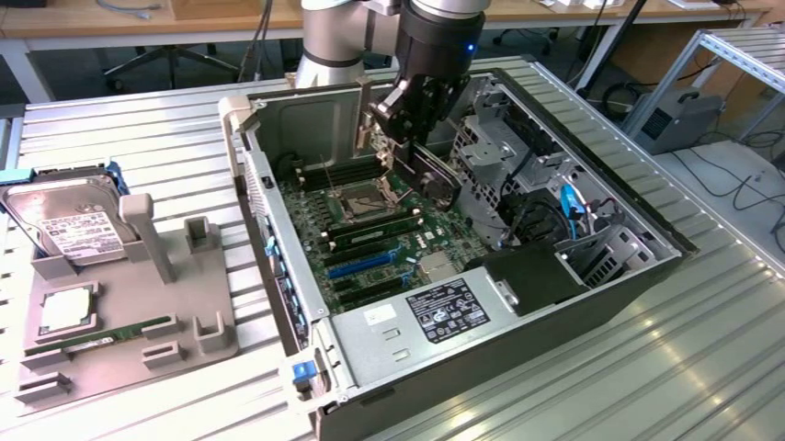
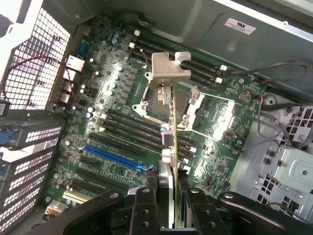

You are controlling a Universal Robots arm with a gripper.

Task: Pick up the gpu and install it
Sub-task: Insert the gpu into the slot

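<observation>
Wrist view: gripper [image 2: 171,185] clamped on the gpu [image 2: 171,127], with a black finger [image 2: 145,198] against each flat face. Seen edge-on there as a thin blade, with the silver bracket [image 2: 168,69] at the far end. Held over the motherboard [image 2: 117,103] and clear of it, in line with the CPU socket [image 2: 155,100] and crossing above the black memory slots [image 2: 127,128]. Not seated in any slot.

Exterior view: arm [image 1: 331,41] angled down into the open computer case [image 1: 307,115], with the gripper [image 1: 411,138] above the middle of the board. To the exterior view's left, on the slatted metal table [image 1: 135,119], a grey holder [image 1: 135,367] carrying a hard drive [image 1: 68,225], a CPU [image 1: 68,312] and a green RAM stick [image 1: 117,333]. All of these well apart from the case. At the near end of the case, a power supply [image 1: 448,312] with a labelled top.

Hard to make out in the exterior view: the card itself, dark against the dark parts under the fingers. Hidden in the wrist view: part of the CPU socket behind the bracket, and the card's near end between the fingers. Also partly cut off there: the case walls and the drive cage [image 2: 293,166].
</observation>
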